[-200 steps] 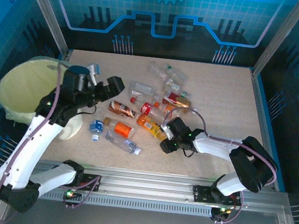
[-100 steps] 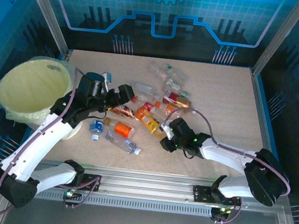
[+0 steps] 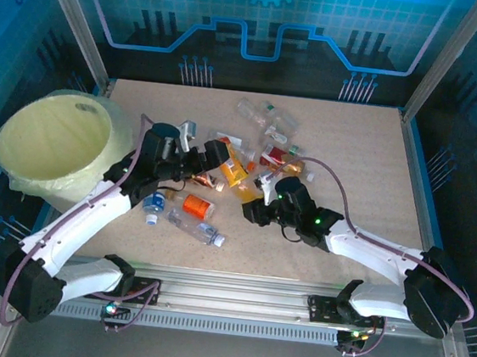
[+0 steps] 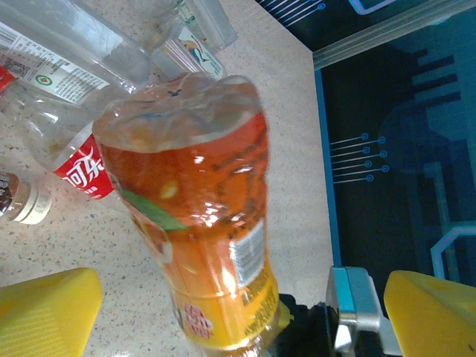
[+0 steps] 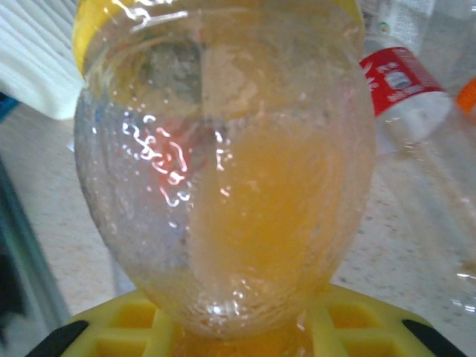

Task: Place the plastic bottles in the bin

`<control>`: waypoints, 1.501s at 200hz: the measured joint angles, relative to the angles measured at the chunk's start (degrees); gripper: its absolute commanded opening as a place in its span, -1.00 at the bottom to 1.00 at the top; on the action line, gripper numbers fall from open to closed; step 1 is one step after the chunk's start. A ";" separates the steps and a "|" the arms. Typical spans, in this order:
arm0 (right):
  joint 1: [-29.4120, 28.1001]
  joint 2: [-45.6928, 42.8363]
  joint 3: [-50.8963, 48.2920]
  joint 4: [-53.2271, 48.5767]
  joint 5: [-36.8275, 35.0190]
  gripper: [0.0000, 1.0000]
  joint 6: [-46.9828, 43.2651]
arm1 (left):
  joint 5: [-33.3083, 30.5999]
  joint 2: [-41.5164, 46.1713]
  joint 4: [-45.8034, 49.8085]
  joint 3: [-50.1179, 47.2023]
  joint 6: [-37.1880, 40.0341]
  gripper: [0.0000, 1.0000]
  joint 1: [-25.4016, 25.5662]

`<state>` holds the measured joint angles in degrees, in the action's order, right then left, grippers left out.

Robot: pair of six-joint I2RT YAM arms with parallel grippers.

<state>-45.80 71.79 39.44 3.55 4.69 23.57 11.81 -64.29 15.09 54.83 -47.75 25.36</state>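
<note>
- Right gripper [image 3: 254, 204]: clamped tight on the orange bottle [image 3: 232, 171], which is tilted, near the centre of the surface [image 3: 352, 156].
- Left gripper [image 3: 206, 148]: fully spread at the bottle's 9 o'clock, holding nothing (the same bottle stands between its yellow fingers [image 4: 44, 316], no contact discernible).
- Bin [image 3: 50, 142]: at the surface's 9 o'clock edge, well apart from the held bottle.
- Other plastic bottles [image 3: 200, 206]: scattered about the centre, 12 through 7 o'clock.

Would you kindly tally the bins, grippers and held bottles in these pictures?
Bin: 1
Grippers: 2, left gripper and right gripper
Held bottle: 1
Total: 4
</note>
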 measured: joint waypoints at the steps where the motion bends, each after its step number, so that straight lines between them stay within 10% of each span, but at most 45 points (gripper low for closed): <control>1: 0.00 0.00 0.04 0.11 0.17 -0.67 0.20 | 0.00 -0.04 -0.15 -0.07 -0.02 0.98 0.00; 55: -0.68 4.02 4.50 6.58 9.62 -0.63 5.46 | -1.49 -2.10 -4.90 -1.01 -0.39 0.93 0.11; 136: -1.03 6.25 6.43 7.91 15.10 -0.44 7.56 | -3.21 -2.38 -12.28 -3.58 -0.22 0.23 0.04; 221: -1.92 2.36 8.59 1.79 14.93 0.99 -0.57 | -5.99 -0.61 -8.92 -1.75 3.54 0.09 0.31; 300: -0.57 -6.12 8.98 -3.85 0.50 1.00 -9.68 | -26.93 7.54 16.26 24.15 20.15 0.05 -0.59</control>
<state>-46.37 65.67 48.42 -0.30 5.19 13.89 -15.11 -56.75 31.35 78.98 -27.59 24.77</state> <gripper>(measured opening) 0.998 0.536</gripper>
